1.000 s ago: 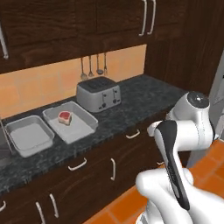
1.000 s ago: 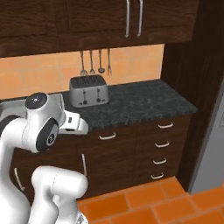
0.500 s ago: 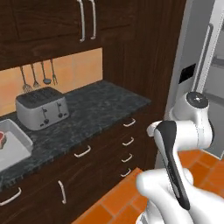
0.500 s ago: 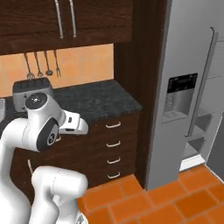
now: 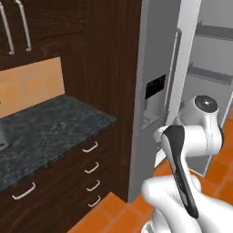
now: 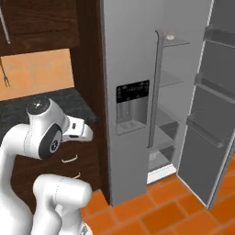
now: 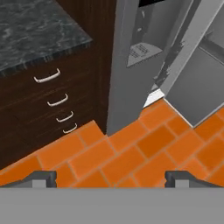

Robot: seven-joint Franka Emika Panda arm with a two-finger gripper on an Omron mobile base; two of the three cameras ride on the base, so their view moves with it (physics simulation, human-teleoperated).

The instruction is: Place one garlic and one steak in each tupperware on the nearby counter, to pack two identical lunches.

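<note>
Facing a grey fridge point(image 6: 133, 82) whose right door point(image 6: 206, 133) stands open, the arm is folded close to the base. Gripper point(image 7: 111, 178) points down at orange floor tiles point(image 7: 131, 153), fingertips point(image 7: 41, 177) spread wide apart, holding nothing. Counter point(image 5: 41, 132) lies to the left of the fridge, over drawers with curved silver handles point(image 7: 47, 78); a dark wood panel point(image 5: 118, 82) separates them.

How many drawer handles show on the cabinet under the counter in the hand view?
4, stacked in a column on the dark cabinet below the counter: top handle, second, third, bottom. More may lie past the left edge.
</note>
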